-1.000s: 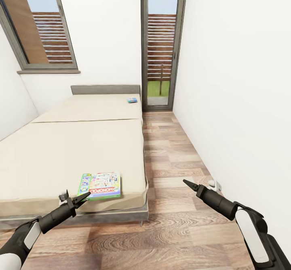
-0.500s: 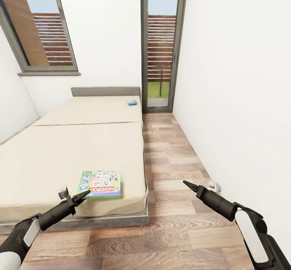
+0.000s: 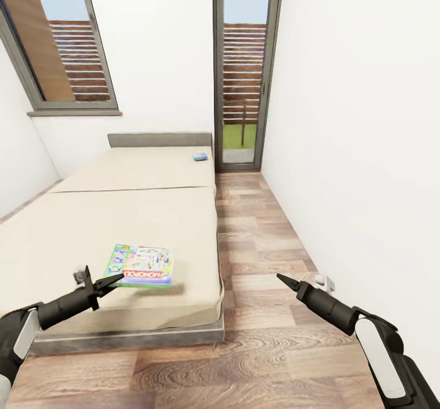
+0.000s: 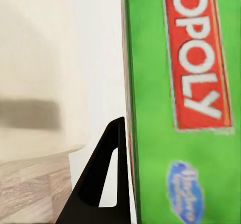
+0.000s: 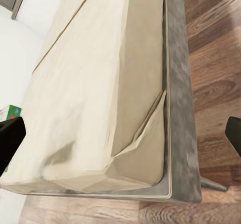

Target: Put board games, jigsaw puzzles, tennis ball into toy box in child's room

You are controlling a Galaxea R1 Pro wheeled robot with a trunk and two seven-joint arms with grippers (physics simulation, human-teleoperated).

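The green board game (image 3: 139, 266) is held just above the foot corner of the bed (image 3: 73, 238). The left gripper (image 3: 98, 284) is closed on its edge. The right gripper (image 3: 287, 282) hangs over the floor (image 3: 269, 244), jaws wide open.

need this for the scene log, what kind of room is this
Most likely a bedroom: a low bed with a beige mattress and grey headboard, a board game held just above it, a wood-plank floor.
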